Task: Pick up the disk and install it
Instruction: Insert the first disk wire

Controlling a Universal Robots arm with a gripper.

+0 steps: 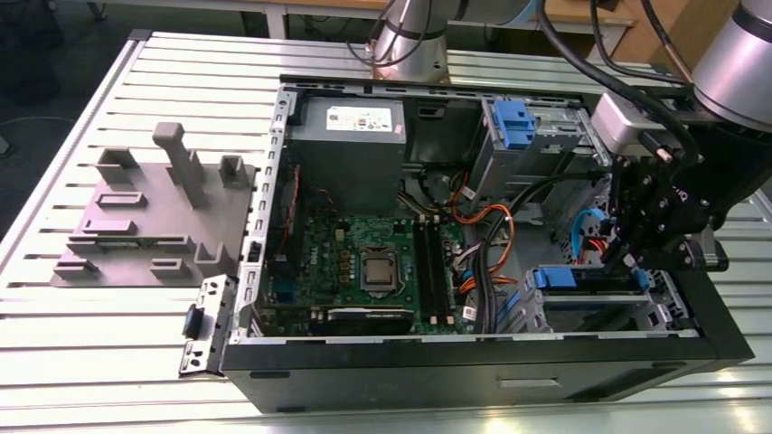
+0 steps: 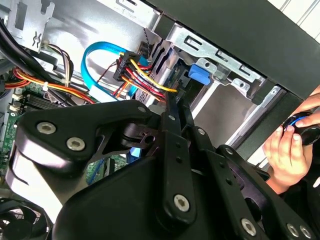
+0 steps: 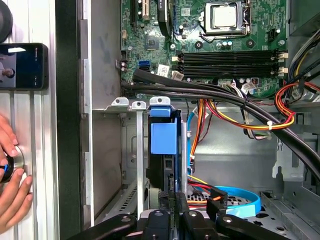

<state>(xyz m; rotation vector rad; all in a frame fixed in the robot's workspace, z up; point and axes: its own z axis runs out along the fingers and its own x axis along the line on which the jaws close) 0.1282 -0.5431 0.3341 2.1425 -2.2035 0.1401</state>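
The fingers of the gripper (image 3: 173,200) are seen drawn almost together, their tips set at the exposed edge of the disk (image 3: 161,170). Whether that edge is pinched or merely pressed cannot be told. The disk stands on edge in the drive bay (image 3: 136,150), blue rail (image 3: 164,137) outward, at the corner of the computer case (image 1: 483,336) toward the exterior view's right.

For seating, force is best kept in line with the bay's guides, so the rails do not bind. The orange and yellow wires (image 3: 240,120) and the blue cable (image 3: 245,197) lie just beside the bay and should be kept out of the slot. A hand (image 3: 12,185) rests outside the case wall.
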